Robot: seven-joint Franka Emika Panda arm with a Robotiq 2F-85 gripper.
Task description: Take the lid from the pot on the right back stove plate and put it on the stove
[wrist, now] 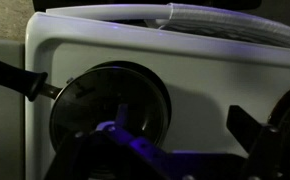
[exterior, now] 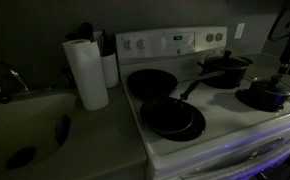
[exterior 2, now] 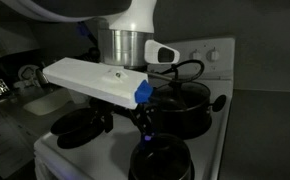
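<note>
The wide black pot (exterior: 225, 75) stands on the right back plate of the white stove (exterior: 225, 125) and also shows in an exterior view (exterior 2: 185, 108). The lid (exterior: 225, 63) lies on it, its small knob on top. My gripper (exterior 2: 145, 122) hangs above the stove's right side, in front of the pot, at the dark right edge of an exterior view (exterior: 283, 72). In the wrist view its jaws (wrist: 180, 115) are open and empty partly over white stove top (wrist: 205, 70), partly over a vessel. This round, shiny, long-handled vessel (wrist: 95, 100) lies under the left finger; I cannot tell which one it is.
A smaller dark saucepan (exterior: 265, 95) stands on the right front plate. Two black frying pans (exterior: 150, 82) (exterior: 172, 118) fill the left plates. A paper towel roll (exterior: 85, 72) and a sink (exterior: 25, 125) are on the counter to the left. The scene is dim.
</note>
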